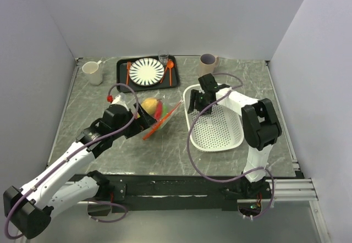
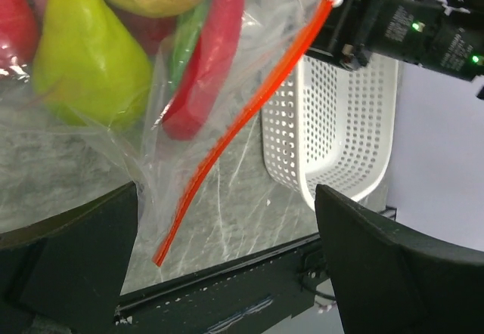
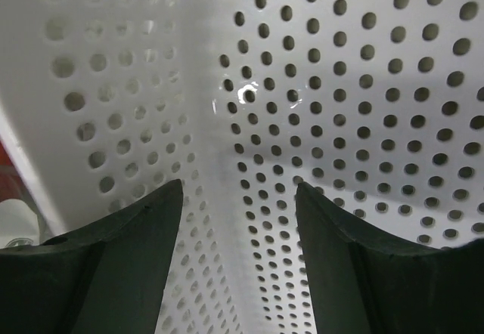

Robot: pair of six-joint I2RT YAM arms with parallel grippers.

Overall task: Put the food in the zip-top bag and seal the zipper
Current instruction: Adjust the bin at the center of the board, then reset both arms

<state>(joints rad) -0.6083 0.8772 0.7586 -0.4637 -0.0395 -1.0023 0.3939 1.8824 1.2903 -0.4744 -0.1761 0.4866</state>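
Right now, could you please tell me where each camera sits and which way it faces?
Top external: above and behind the arm bases, looking down on the table; both arms show, left gripper at the zip-top bag, right gripper at the basket.
Left wrist: on the left arm, facing the bag, its zipper and the basket beyond; its fingers show.
Right wrist: on the right arm, facing the basket's perforated inside; its fingers show.
Shared: all three show the basket.

The bag (image 1: 159, 117), with food (image 1: 149, 106) in it, lies left of the basket (image 1: 220, 132); behind them sits a tray (image 1: 121, 73) carrying a plate (image 1: 147, 71).
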